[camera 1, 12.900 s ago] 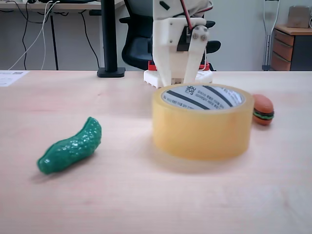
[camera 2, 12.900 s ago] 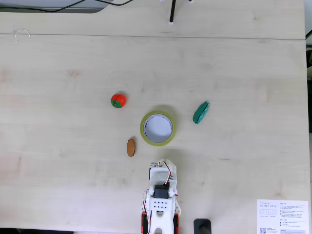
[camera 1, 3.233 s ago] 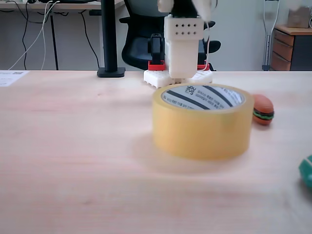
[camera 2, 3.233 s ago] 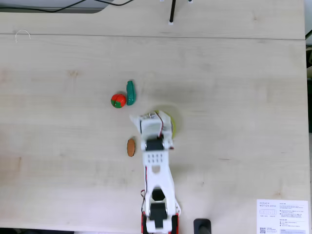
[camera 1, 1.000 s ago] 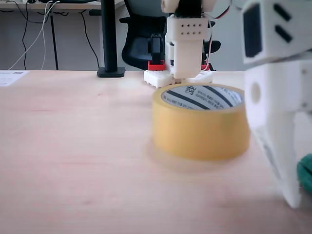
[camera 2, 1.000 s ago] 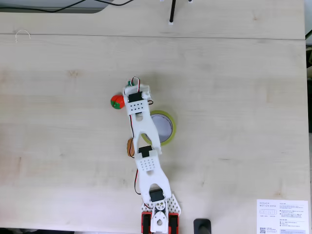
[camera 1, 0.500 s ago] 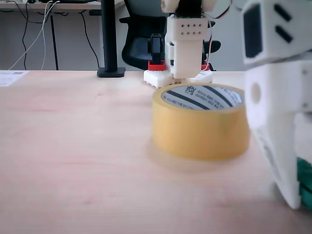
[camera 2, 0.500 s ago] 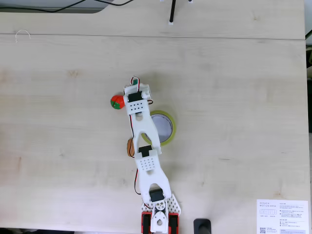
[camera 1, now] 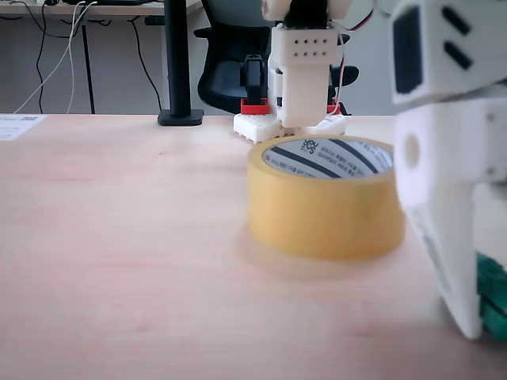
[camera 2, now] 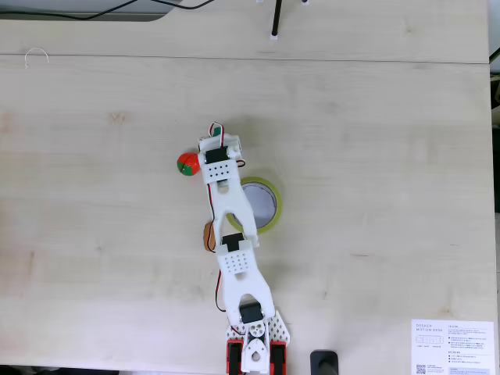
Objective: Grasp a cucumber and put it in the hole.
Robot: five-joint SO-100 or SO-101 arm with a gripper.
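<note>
My gripper [camera 1: 475, 317] is down at the table [camera 1: 119, 261] at the right edge of a fixed view, big and blurred, close to the camera. The cucumber [camera 1: 493, 297] shows as a dark green bit at that right edge, touching the inner side of my white finger [camera 1: 451, 269]. I cannot tell if my jaws are clamped on it or just beside it; the other finger is out of frame.

In a fixed view from above, my arm [camera 2: 234, 234] reaches up from the base at the bottom edge, passing over the left rim of the tape roll [camera 2: 269, 205]. My gripper [camera 2: 211, 139] ends just right of a red and green toy [camera 2: 186, 163]; the cucumber is hidden under it there.

The hole [camera 1: 329, 158] is open, white core with black stripes and print; its inside is not visible from the low view. A brown toy [camera 2: 208, 236] peeks out left of my arm, near the roll. A printed sheet [camera 2: 453, 348] lies at the bottom right corner.
</note>
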